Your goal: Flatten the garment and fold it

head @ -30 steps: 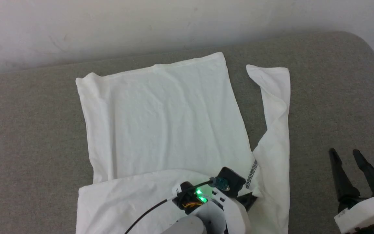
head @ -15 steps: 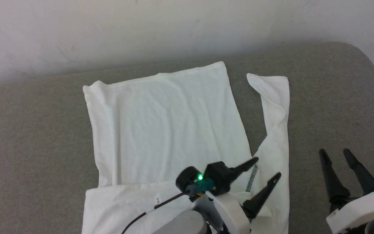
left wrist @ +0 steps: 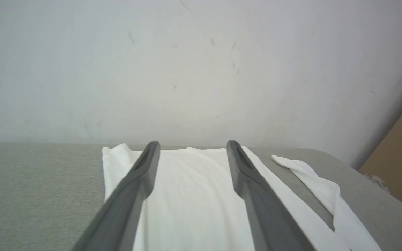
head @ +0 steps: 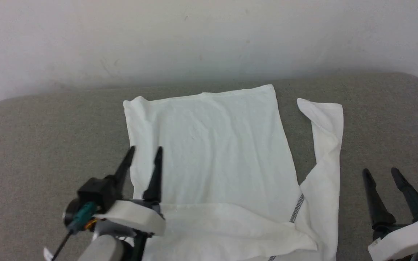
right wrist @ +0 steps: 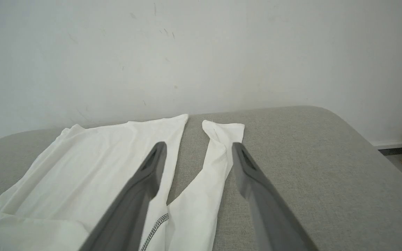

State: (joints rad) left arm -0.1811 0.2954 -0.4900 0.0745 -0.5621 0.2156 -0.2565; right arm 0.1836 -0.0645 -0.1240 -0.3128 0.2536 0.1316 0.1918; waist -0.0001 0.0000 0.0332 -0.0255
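The garment's (head: pixel 209 152) near end runs off the head view's bottom edge, and the left gripper (head: pixel 146 148), fingers spread and empty, overlaps its left edge. The garment lies on a grey fabric surface (head: pixel 42 145) against a scuffed white wall (head: pixel 194 36), one sleeve (head: pixel 325 145) stretched along its right side. The right gripper (head: pixel 380 170) stands further right over bare surface, parted, holding nothing.
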